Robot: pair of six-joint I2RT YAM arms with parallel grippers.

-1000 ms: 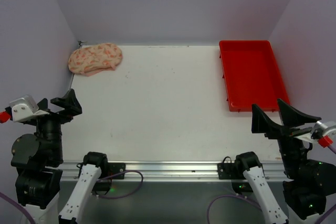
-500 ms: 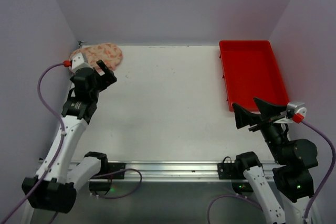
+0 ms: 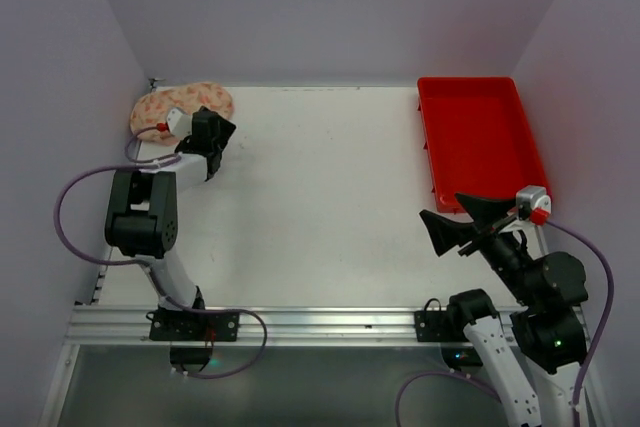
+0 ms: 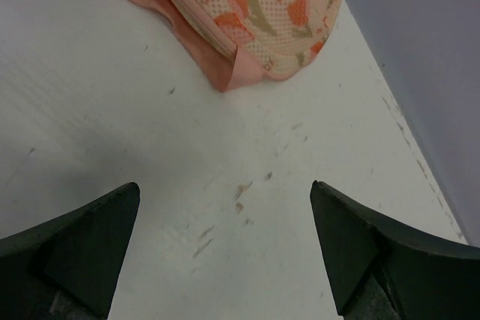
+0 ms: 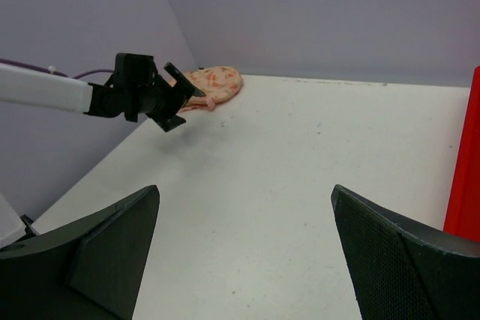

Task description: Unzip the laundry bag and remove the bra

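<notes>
The laundry bag [image 3: 172, 105] lies closed in the table's far left corner, cream-peach with an orange floral print. It shows in the left wrist view [image 4: 255, 5] with its pink zip edge, and far off in the right wrist view [image 5: 216, 80]. The bra is not visible. My left gripper [image 3: 217, 150] is open and empty, just to the right of the bag, over bare table [image 4: 225, 185], not touching it. It also shows in the right wrist view [image 5: 169, 104]. My right gripper [image 3: 443, 217] is open and empty, raised above the near right of the table [image 5: 244, 192].
A red tray [image 3: 480, 142] stands empty at the far right; its edge shows in the right wrist view [image 5: 469, 170]. Purple walls close in the left, back and right sides. The left arm's cable loops over the table's left edge [image 3: 75, 197].
My left arm has reached further forward and turned, and its gripper now sits just right of the bag. My right gripper has shifted a little left and down.
</notes>
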